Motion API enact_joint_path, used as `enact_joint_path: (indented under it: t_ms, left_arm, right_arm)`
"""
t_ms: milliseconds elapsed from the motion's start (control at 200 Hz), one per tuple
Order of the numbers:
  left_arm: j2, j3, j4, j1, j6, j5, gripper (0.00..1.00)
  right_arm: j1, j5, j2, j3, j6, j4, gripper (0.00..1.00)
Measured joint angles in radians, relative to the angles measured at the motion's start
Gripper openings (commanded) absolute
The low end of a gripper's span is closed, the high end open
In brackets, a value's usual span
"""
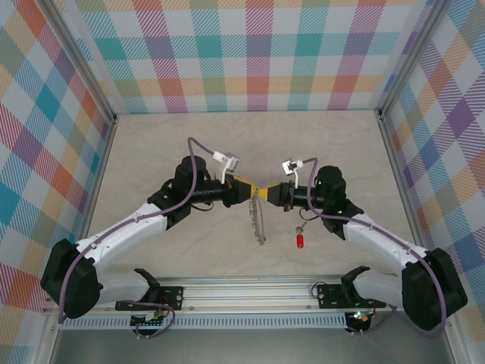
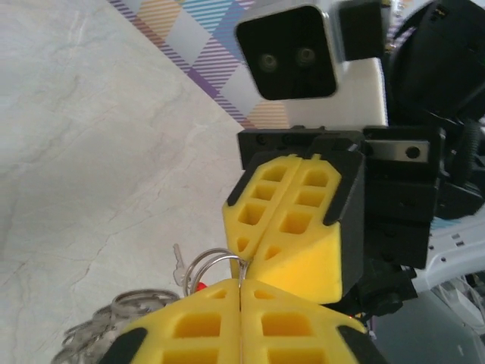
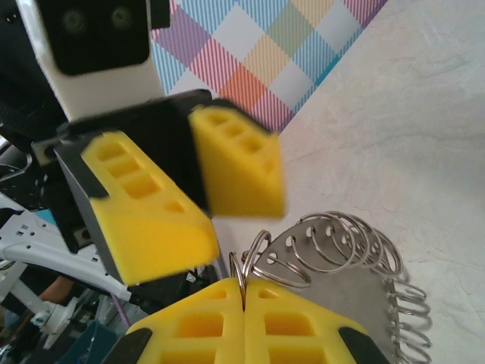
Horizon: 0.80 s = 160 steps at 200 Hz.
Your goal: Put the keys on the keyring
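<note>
The keyring [image 3: 345, 292] is held up over the desk [image 1: 189, 144], its rim pinched between the pressed-together jaws of the right gripper [image 3: 244, 296]. The jaws of the left gripper [image 3: 246, 220] are seen parted just beside it. The red-headed key [image 1: 300, 241] is laid on the desk near the right arm.

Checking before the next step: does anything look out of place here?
The key, red-headed, seems to lie alone on the table, right of the keyring and off it. The right gripper is shut on a loop at the ring's top, the left gripper open beside it.
</note>
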<state>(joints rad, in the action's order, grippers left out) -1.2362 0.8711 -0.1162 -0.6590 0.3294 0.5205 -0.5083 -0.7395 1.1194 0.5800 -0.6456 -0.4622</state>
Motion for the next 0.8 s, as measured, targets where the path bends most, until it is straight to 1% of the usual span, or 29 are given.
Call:
enact_joint_path:
  t_ms: [75,150,190,245,455,690,800]
  left_arm:
    - [0.004,0.024,0.023,0.0,0.028,-0.077,0.9]
    - [0.018,0.045,0.052,0.0,0.059,-0.146,0.94]
    - [0.024,0.058,0.067,0.0,0.072,-0.175,0.98]
    - [0.03,0.083,0.09,0.0,0.097,-0.211,1.0]
    - [0.033,0.202,0.167,0.0,0.183,-0.322,1.0]
    - [0.031,0.284,0.191,0.0,0.365,-0.415,1.0]
    - [0.001,0.345,0.218,0.0,0.457,-0.447,1.0]
  right_arm:
    - [0.0,0.012,-0.032,0.002,0.02,0.024,0.0]
    - [0.0,0.014,-0.05,0.006,0.034,0.032,0.0]
    - [0.0,0.014,-0.052,0.011,0.039,0.035,0.0]
    - [0.0,0.01,-0.051,0.019,0.044,0.037,0.0]
    - [-0.002,0.006,-0.018,0.084,0.058,0.069,0.0]
    - [-0.002,0.023,0.045,0.118,0.056,0.09,0.0]
    - [-0.002,0.026,0.066,0.121,0.056,0.09,0.0]
